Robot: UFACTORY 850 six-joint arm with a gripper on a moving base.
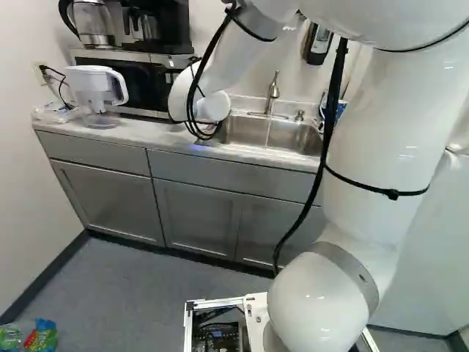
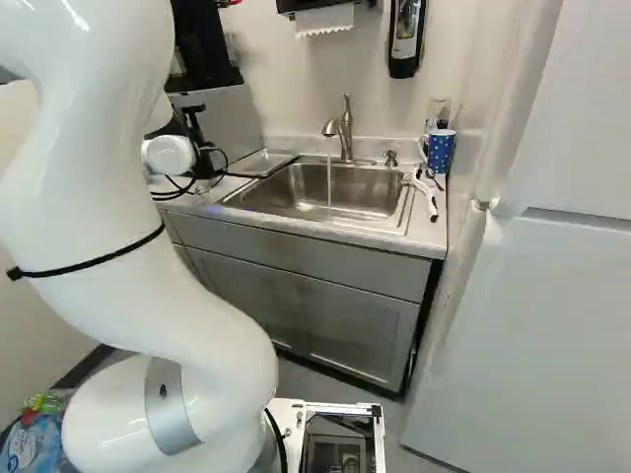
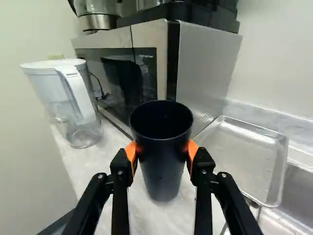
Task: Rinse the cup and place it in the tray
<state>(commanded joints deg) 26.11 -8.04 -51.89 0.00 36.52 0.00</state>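
Nearest: white arm point(image 1: 381, 139), reaching over toward the bench point(image 1: 139, 132). Colourful packages point(image 1: 40, 335) lie on the floor point(image 1: 132, 293), near left. Grey cabinets point(image 1: 198, 213) stand under the bench.

At the arm's end is the gripper point(image 2: 189, 126). Wrist view: gripper point(image 3: 163, 152) clamped on the dark cup point(image 3: 163, 169), one orange pad against each side. Cup upright, mouth up, over the left part of the bench; whether its foot touches the surface cannot be told. Interior dark, contents not readable.

Left of the cup: clear pitcher with white lid and handle point(image 3: 85, 100), upright on the bench. Right of the cup, apart from it: shallow metal tray point(image 3: 239, 156), beside the sink point(image 2: 296, 187). A white-handled tool point(image 2: 428, 195) lies at the sink's right edge.

Farther back: faucet point(image 2: 345, 133), a thin water stream point(image 2: 328, 187) falling from it into the sink. Blue dotted mug point(image 2: 441, 153) at far right. Microwave point(image 3: 208, 68) beyond the cup, kettle point(image 1: 95, 26) on top. Soap dispenser point(image 2: 406, 39) on the far wall.
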